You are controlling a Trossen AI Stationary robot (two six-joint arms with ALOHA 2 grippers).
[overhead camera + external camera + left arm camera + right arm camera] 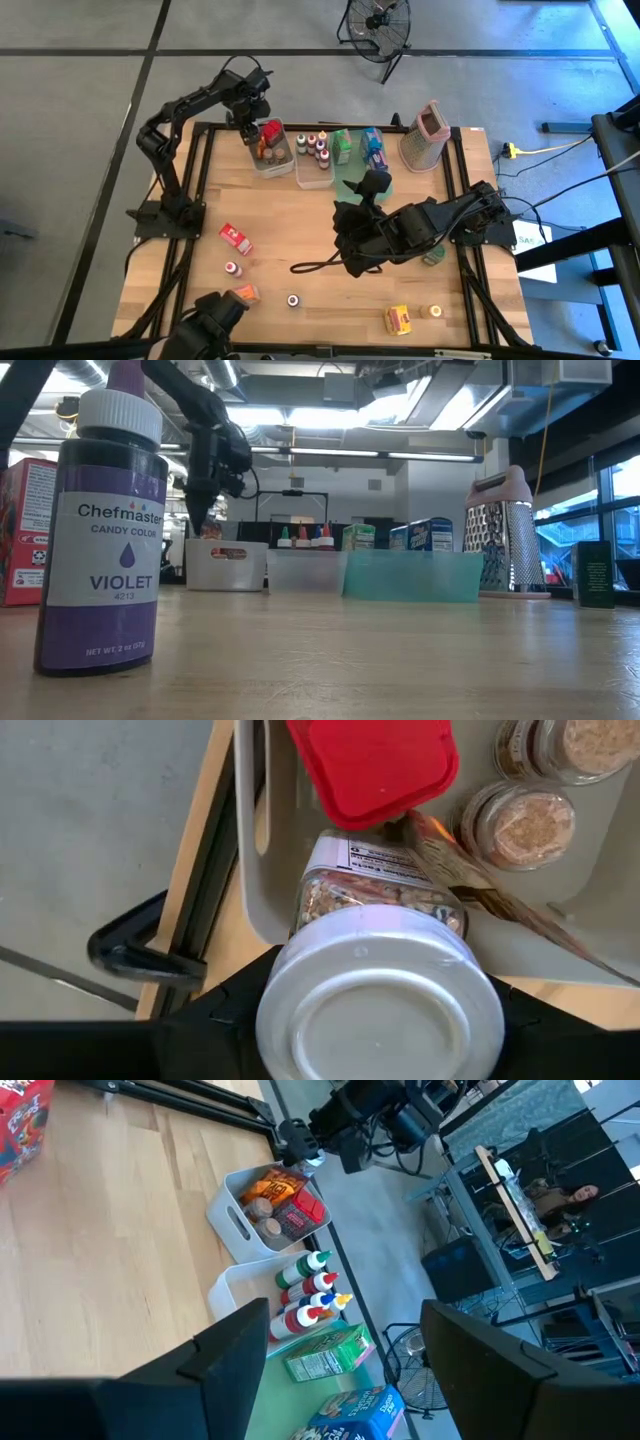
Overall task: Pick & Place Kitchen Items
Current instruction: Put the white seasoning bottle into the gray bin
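My left gripper (248,132) is at the far left of the table, above the white bin (268,148), and is shut on a glass spice jar with a white lid (380,1005). The bin holds a red-lidded item (375,765), brown-filled jars (520,825) and an orange packet (480,880). Loose kitchen items stand on the near half of the table: a red box (236,238), small bottles (233,268) (293,300) and a yellow box (399,319). My right gripper (340,1370) hangs open and empty above the table's middle (375,185). My left gripper holds the jar at its top, one finger on each side of the white lid (275,1010). The fingers come from above and point down. The jar hangs upright, lid up, its glass body (380,895) just inside the bin's wall; whether its bottom rests on anything is hidden.
A second clear bin (312,160) with colour bottles, a green box (342,146), a blue box (373,148) in the green tray (410,575) and the metal grater (427,135) line the far edge. A violet bottle (100,530) stands near the front edge.
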